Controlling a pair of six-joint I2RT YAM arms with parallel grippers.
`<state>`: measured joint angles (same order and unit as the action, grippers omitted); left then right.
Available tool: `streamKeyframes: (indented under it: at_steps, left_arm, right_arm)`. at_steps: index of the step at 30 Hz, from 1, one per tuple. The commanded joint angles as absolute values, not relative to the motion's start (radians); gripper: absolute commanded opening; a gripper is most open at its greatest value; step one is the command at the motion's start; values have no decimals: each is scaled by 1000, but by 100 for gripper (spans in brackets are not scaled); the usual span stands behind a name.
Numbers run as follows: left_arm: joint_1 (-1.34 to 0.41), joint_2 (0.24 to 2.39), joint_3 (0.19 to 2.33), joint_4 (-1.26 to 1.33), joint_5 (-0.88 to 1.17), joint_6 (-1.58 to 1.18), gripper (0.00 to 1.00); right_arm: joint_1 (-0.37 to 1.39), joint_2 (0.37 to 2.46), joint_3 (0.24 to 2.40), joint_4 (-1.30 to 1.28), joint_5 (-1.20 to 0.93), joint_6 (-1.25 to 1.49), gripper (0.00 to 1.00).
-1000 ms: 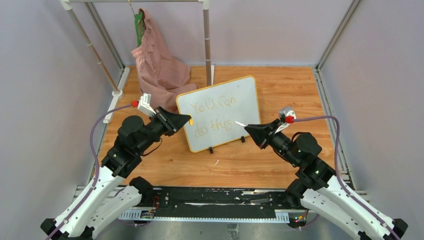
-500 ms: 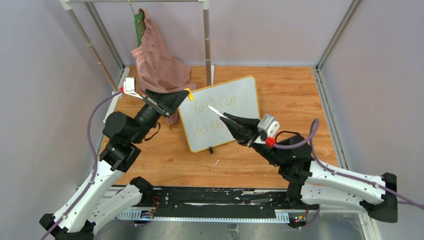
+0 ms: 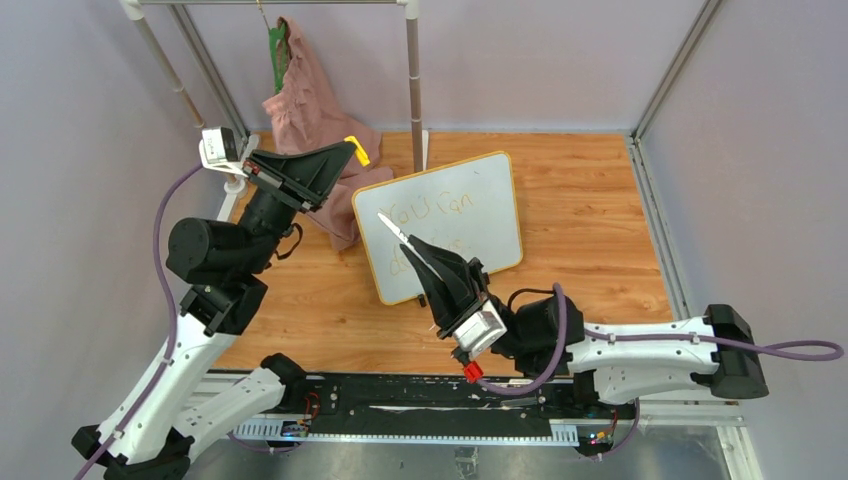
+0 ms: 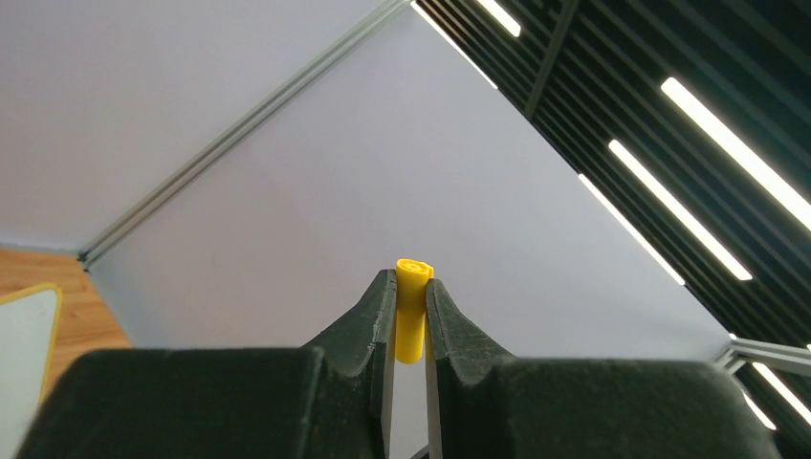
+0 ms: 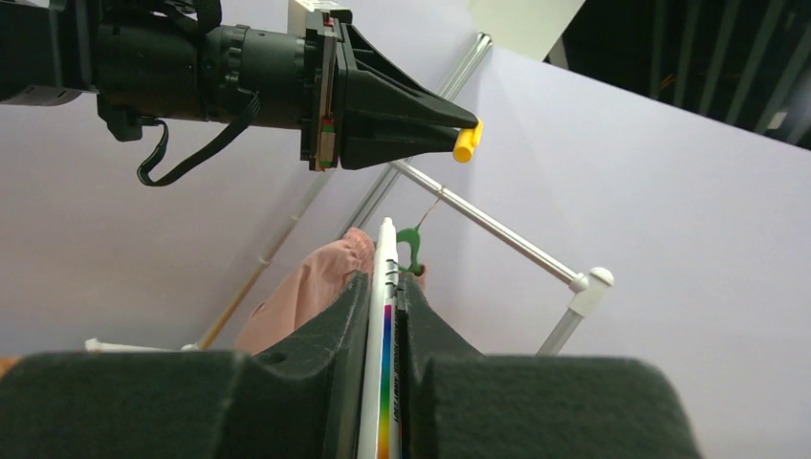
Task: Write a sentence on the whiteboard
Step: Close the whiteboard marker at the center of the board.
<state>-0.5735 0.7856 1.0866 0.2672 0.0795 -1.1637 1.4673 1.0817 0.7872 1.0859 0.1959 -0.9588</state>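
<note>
The whiteboard leans upright on the wooden table, yellow-framed. The sentence shows in orange; its top line reads "You can", and the lower line is mostly hidden behind my right gripper. Raised in front of the board, that right gripper is shut on a white marker that points up and to the left, off the surface. High at the back left, my left gripper is shut on the marker's yellow cap, away from the board.
A pink garment hangs on a green hanger from a metal rack at the back left, just behind the left gripper. Frame posts stand at the table's back corners, with grey walls around.
The left arm has lifted up and back to the left with the cap. The right arm has swung left across the board's front, and its marker now points upward.
</note>
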Motion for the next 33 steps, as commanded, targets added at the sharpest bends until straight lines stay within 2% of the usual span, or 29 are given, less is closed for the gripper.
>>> streamKeyframes:
  at_steps: [1,6,16,21,27,33]
  left_arm:
    - [-580,788,1118,320,88,-1178,0]
    - [-581,772,1112,328,84,-1194,0]
    - [-581,736,1097,341,83,-1209,0]
    - [-581,728,1089,366,81,-1211,0]
    - [-580,717,1084,374,83,-1205,0]
    - [-581,711,1082,394,77,-1205,0]
  right_arm:
    - [1515,1131,834,1325,232,-1188,0]
    - [1523,1165,855,1419,265,-1155,0]
    - [1534,1172,874,1531,256,-891,0]
    - [1532,1182,909,1534,269,-775,0]
    - [1451,1149,926,1466,300,-511,0]
    - [1439,1161,949,1439,264,-433,0]
